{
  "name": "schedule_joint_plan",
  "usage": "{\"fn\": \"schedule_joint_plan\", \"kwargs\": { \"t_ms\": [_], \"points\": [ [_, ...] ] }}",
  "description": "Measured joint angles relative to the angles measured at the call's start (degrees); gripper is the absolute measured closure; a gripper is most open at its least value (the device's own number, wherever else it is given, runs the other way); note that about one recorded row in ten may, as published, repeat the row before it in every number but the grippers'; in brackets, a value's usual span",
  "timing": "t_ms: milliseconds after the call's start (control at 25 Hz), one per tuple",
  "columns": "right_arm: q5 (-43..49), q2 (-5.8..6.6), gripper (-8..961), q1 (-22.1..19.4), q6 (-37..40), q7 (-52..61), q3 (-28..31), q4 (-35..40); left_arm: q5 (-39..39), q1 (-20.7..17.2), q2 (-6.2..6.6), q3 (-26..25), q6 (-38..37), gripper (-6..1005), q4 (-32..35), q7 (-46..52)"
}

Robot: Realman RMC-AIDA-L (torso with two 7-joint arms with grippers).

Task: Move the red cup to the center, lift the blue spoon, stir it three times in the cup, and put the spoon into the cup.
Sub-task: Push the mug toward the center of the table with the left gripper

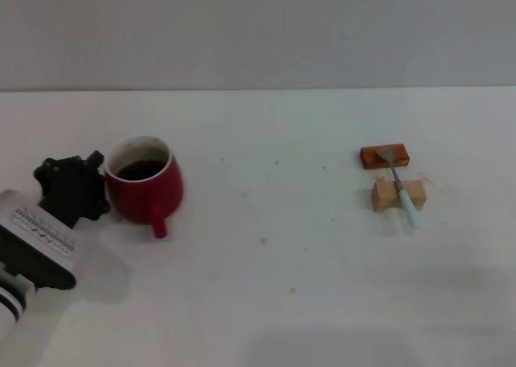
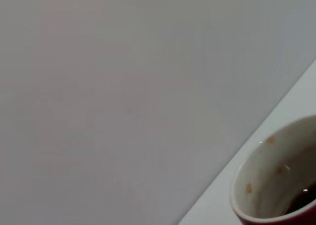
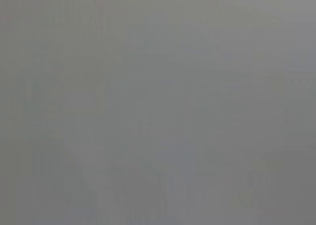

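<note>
The red cup [image 1: 145,186] stands at the table's left with dark liquid inside and its handle pointing toward me. Its white inner rim also shows in the left wrist view [image 2: 276,180]. My left gripper [image 1: 100,183] is closed on the cup at its left side. The blue spoon [image 1: 401,185] lies at the right, its grey bowl on an orange-brown block [image 1: 384,156] and its pale handle across a tan block [image 1: 398,194]. My right gripper is out of view.
The white table [image 1: 274,262] stretches between the cup and the blocks, with a few small brown specks on it. A grey wall rises behind the table's far edge. The right wrist view shows only plain grey.
</note>
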State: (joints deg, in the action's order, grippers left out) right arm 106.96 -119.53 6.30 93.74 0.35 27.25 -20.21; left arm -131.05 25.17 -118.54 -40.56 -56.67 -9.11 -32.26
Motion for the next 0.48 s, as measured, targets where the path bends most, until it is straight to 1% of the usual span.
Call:
{"fn": "schedule_joint_plan", "kwargs": {
  "t_ms": [80, 160, 200, 240, 400, 480],
  "points": [
    [0.0, 0.0, 256, 0.1, 0.0, 0.0, 0.0, 0.0, 0.0, 0.1, -0.09, 1.1, 0.0, 981, -0.3, 0.0],
    [0.0, 0.0, 256, 0.1, 0.0, 0.0, -0.1, 0.0, 0.0, 0.1, -0.09, 1.1, 0.0, 980, -0.3, 0.0],
    [0.0, 0.0, 256, 0.1, 0.0, 0.0, -0.1, 0.0, 0.0, 0.2, -0.19, 2.8, 0.0, 979, -1.2, 0.0],
    [0.0, 0.0, 256, 0.1, 0.0, 0.0, -0.1, 0.0, 0.0, 0.2, -0.2, 3.1, 0.0, 979, -1.5, 0.1],
    [0.0, 0.0, 256, 0.1, 0.0, 0.0, -0.1, -0.1, 0.0, 0.3, -0.2, 3.6, 0.0, 977, -1.8, 0.1],
    [0.0, 0.0, 256, 0.1, 0.0, 0.0, -0.1, -0.1, 0.0, 0.5, -0.21, 5.7, 0.1, 976, -3.8, 0.1]
  ]
}}
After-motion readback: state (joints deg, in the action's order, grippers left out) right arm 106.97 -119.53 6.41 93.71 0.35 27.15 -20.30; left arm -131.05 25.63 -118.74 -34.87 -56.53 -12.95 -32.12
